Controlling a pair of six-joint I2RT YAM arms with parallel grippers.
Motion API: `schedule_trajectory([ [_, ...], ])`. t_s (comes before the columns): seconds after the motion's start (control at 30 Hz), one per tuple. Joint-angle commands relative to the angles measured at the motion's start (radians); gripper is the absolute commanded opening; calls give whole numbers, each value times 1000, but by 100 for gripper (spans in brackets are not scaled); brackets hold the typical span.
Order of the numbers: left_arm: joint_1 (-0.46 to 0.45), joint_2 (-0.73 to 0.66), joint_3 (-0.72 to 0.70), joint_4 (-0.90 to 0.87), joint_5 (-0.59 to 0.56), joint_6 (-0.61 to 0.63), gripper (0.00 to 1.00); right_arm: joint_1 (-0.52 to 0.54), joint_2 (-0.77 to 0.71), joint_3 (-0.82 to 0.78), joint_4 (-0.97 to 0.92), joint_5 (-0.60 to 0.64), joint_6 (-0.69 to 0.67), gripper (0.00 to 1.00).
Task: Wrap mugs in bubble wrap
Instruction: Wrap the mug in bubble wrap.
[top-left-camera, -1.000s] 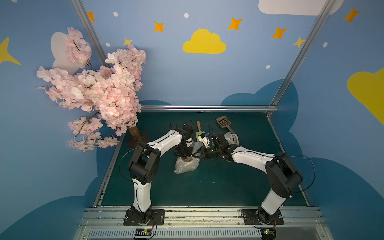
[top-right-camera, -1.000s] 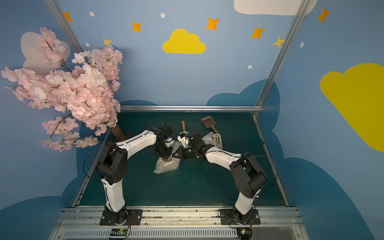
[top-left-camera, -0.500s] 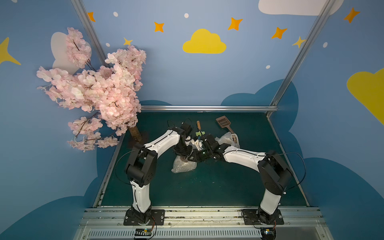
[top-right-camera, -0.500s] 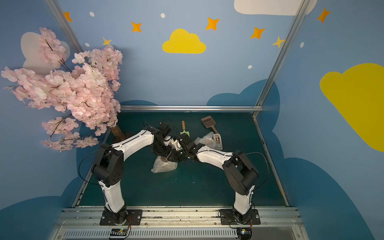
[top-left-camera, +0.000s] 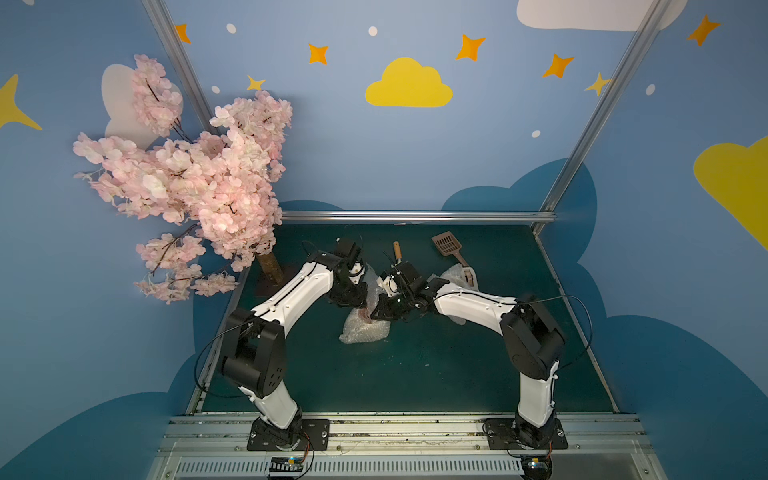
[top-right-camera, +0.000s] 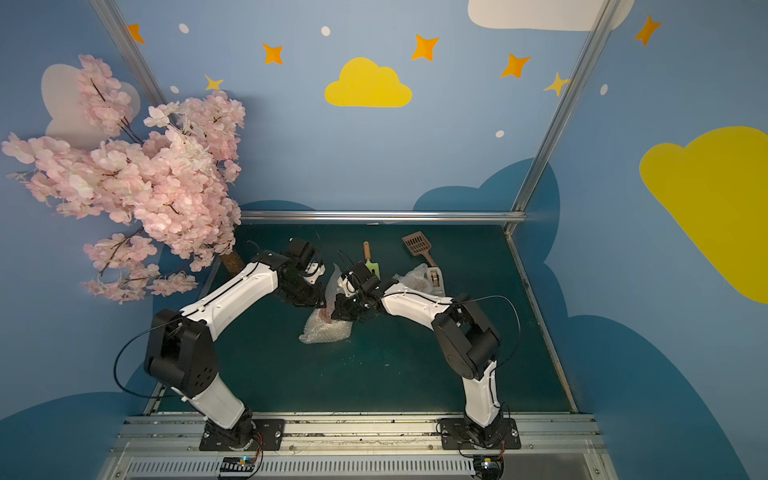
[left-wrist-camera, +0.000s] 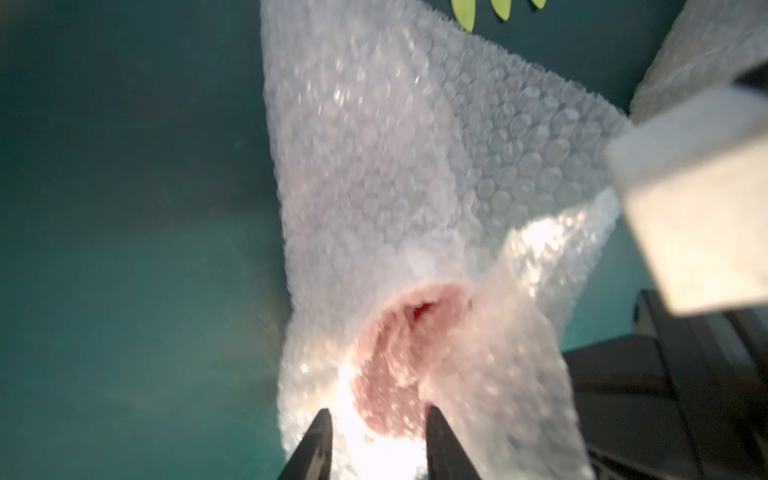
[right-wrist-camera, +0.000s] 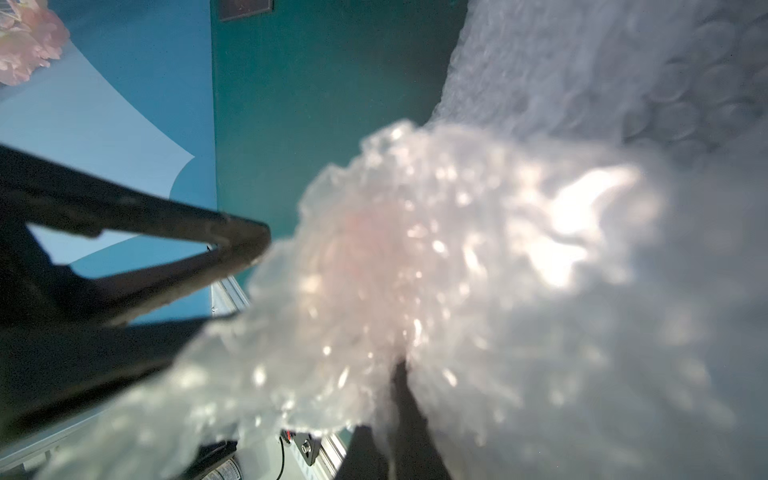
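Note:
A mug with a red inside (left-wrist-camera: 399, 361) lies bundled in bubble wrap (top-left-camera: 365, 330) (top-right-camera: 326, 330) on the green table; only a pinkish blur of it shows through the sheet (top-left-camera: 368, 316). My left gripper (left-wrist-camera: 378, 417) stands open right at the bundle, its fingertips (left-wrist-camera: 322, 422) astride the wrap over the mug's mouth. My right gripper (right-wrist-camera: 401, 374) is shut on a bunched fold of the bubble wrap (right-wrist-camera: 457, 257). In both top views the two grippers meet over the bundle (top-right-camera: 332, 307). A second crumpled bubble wrap sheet (top-left-camera: 455, 276) (top-right-camera: 411, 278) lies behind the right arm; I cannot tell what it holds.
A trowel with a wooden handle (top-left-camera: 397, 251) and a brown slotted scoop (top-left-camera: 446, 245) lie at the back. A tape dispenser (top-right-camera: 434, 276) stands by the second sheet. The pink blossom tree (top-left-camera: 199, 183) stands at the back left corner of the table.
My left gripper has opened from shut. The right gripper, shut, has moved left to the bundle with wrap in it, and the bundle has shifted slightly left.

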Motion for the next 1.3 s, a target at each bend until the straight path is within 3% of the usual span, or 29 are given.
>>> schedule_trajectory([
  [0.0, 10, -51, -48, 93, 109, -101, 47, 7, 44, 6, -84, 49, 0, 0],
  [0.37, 57, -300, -244, 347, 130, -225, 65, 7, 50, 19, -87, 39, 12, 0],
  [0.57, 57, -246, -253, 360, 153, -237, 66, 6, 48, 16, -86, 40, 11, 0],
  [0.97, 19, -107, -186, 374, 130, -240, 47, 0, 43, 17, -95, 45, 13, 0],
  [1.2, -6, -69, -150, 289, 79, -218, 6, -5, 41, 17, -101, 58, 21, 0],
  [1.27, -14, -70, -141, 252, 65, -211, 3, -5, 39, 16, -98, 58, 25, 0],
])
